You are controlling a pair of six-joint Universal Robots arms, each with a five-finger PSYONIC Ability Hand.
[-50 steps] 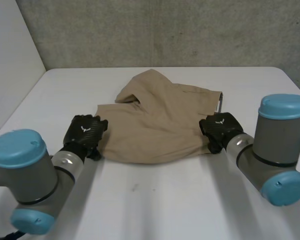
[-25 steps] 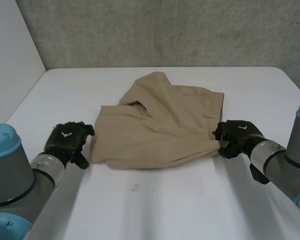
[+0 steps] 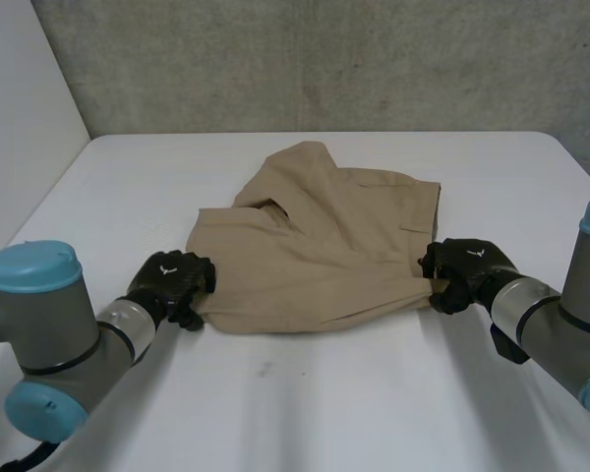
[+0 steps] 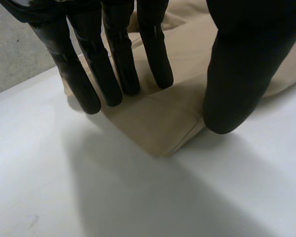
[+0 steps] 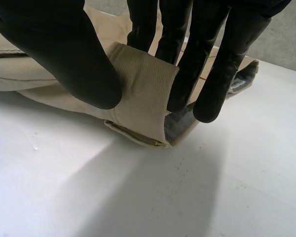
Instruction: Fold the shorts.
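In the head view, the shorts are lying at the middle of the table. The left robot hand, which was standing off at their 9 o'clock half a second ago, is now arriving at their 7 o'clock corner, while the right robot hand is staying at the 4 o'clock corner. That is putting both hands on the near edge, so the next fold is probably about to begin. In the left wrist view, the fingers are resting straight on the flat corner with the thumb at its edge, so this hand is released and is pinching nothing yet. In the right wrist view, thumb and fingers are pinching the waistband corner and lifting it just off the table. The cloth is showing as a matte tan twill, fairly stiff. It is keeping a crisp layered edge at the left corner, and the thick stitched waistband is curling to show a grey lining.
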